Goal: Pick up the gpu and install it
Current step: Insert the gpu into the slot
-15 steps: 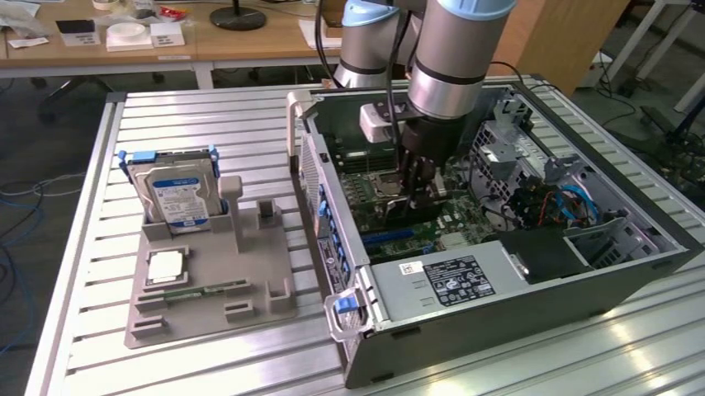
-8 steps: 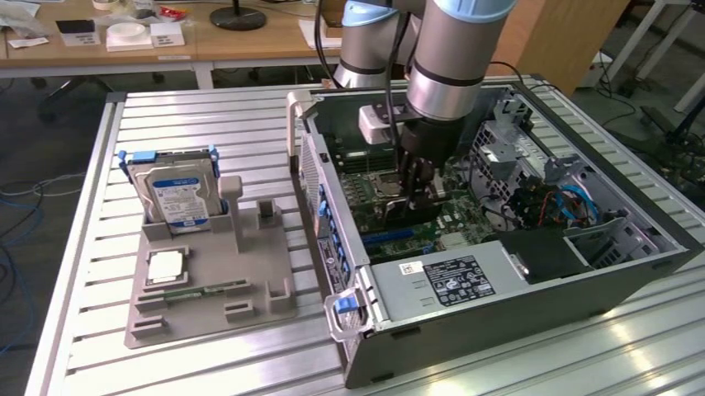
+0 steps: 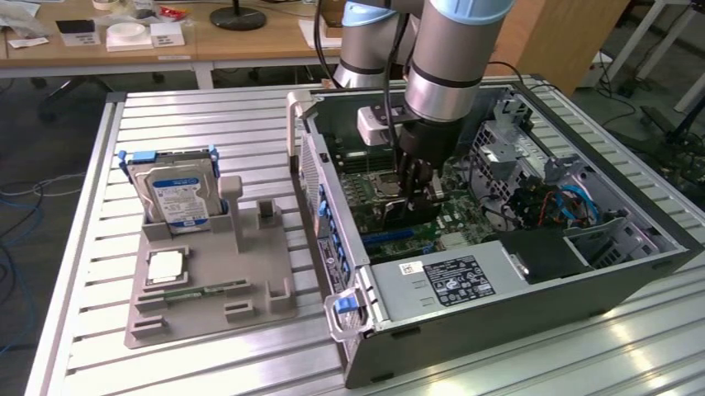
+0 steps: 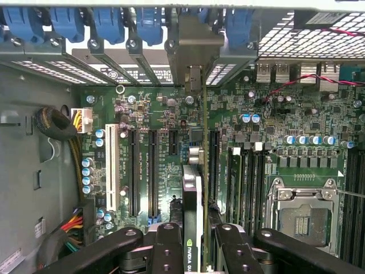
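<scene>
Already Inside the Case: the GPU Held Edge-On Over the Board

Down in the open computer case, the gripper had its fingers closed on the gpu, pinching the card between them so that it stood on edge, thin side toward the wrist camera. Held that way, its long lower edge faced the motherboard and ran parallel to the black expansion slots, which looked like the reason for the upright grip: a card can only go into such a slot edge first. Its silver bracket stood at the case's rear slot openings, beside the blue retention clips. Whether the card was fully seated or just above its slot could not be told. In the exterior view, the grey parts holder on the table kept the hard drive upright, with the gpu well apart from it
</scene>
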Controlling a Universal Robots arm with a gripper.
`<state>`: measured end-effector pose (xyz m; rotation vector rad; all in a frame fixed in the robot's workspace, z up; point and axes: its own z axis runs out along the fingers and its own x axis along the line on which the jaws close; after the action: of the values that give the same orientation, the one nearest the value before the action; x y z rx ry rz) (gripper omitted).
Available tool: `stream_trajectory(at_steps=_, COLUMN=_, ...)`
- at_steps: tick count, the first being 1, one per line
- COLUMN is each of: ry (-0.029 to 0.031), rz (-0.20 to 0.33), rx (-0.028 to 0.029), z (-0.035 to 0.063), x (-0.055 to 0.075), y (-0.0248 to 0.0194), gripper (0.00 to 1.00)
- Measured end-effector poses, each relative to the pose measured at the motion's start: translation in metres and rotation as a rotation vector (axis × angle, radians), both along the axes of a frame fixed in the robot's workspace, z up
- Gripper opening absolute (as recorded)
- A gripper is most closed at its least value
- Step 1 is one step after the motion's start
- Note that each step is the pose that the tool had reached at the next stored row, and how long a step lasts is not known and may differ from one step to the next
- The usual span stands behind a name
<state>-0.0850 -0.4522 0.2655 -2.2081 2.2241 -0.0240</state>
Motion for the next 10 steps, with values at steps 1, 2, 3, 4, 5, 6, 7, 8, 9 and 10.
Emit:
stream_trajectory(at_steps=1, ry=0.0000, rz=0.000, rx=0.0000, z=0.0000, x=0.0000, y=0.0000, gripper=0.27)
stream_trajectory(at_steps=2, ry=-0.0001, rz=0.000, rx=0.0000, z=0.0000, x=0.0000, y=0.0000, gripper=0.27)
stream_trajectory(at_steps=3, ry=-0.0001, rz=0.000, rx=0.0001, z=0.0000, x=0.0000, y=0.0000, gripper=0.27)
stream_trajectory(at_steps=4, ry=-0.0001, rz=0.000, rx=0.0001, z=0.0000, x=0.0000, y=0.0000, gripper=0.27)
stream_trajectory(at_steps=5, ry=-0.0001, rz=0.000, rx=0.0001, z=-0.0001, x=0.0000, y=0.0000, gripper=0.27)
stream_trajectory(at_steps=6, ry=-0.0001, rz=0.000, rx=0.0003, z=-0.0004, x=0.0000, y=0.0001, gripper=0.27)
stream_trajectory(at_steps=7, ry=-0.0003, rz=0.000, rx=0.0006, z=-0.0010, x=0.0000, y=0.0001, gripper=0.27)
stream_trajectory(at_steps=8, ry=-0.0001, rz=0.000, rx=0.0003, z=-0.0011, x=0.0000, y=0.0000, gripper=0.27)
stream_trajectory(at_steps=9, ry=0.0000, rz=0.000, rx=0.0000, z=-0.0012, x=0.0000, y=0.0000, gripper=0.27)
stream_trajectory(at_steps=10, ry=0.0000, rz=0.000, rx=0.0001, z=-0.0012, x=0.0000, y=0.0000, gripper=0.27)
